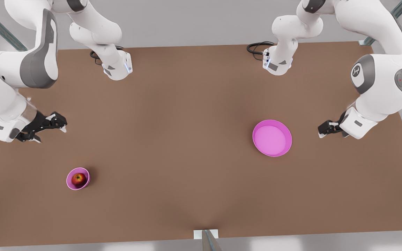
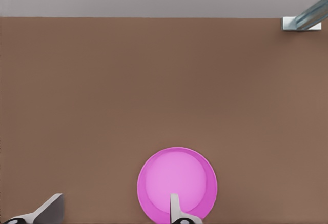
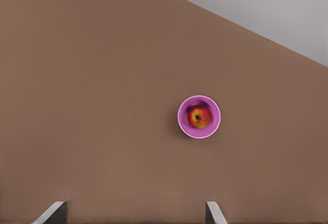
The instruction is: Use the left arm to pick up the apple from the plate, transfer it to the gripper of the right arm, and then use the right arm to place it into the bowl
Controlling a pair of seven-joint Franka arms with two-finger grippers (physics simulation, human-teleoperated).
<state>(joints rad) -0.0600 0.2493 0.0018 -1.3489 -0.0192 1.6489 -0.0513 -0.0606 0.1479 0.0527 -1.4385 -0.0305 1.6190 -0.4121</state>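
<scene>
Looking down in the front view, the apple (image 1: 79, 179) sits inside the small deep bowl (image 1: 77, 178) toward the front view's left, while the wide shallow plate (image 1: 272, 138) lies bare toward the right, well apart. The right gripper (image 1: 47, 127) hangs open near the bowl; the left gripper (image 1: 326, 129) waits beside the plate. In the left wrist view, two spread fingertips (image 2: 175, 208) show, one over the plate's near edge. In the right wrist view, parted fingertips (image 3: 214, 212) hang above the brown table (image 3: 102, 106), the apple (image 3: 199, 116) nested in the bowl (image 3: 199, 117) beyond. The likely risk: a low sweep clipping the light bowl and tipping the apple out.
</scene>
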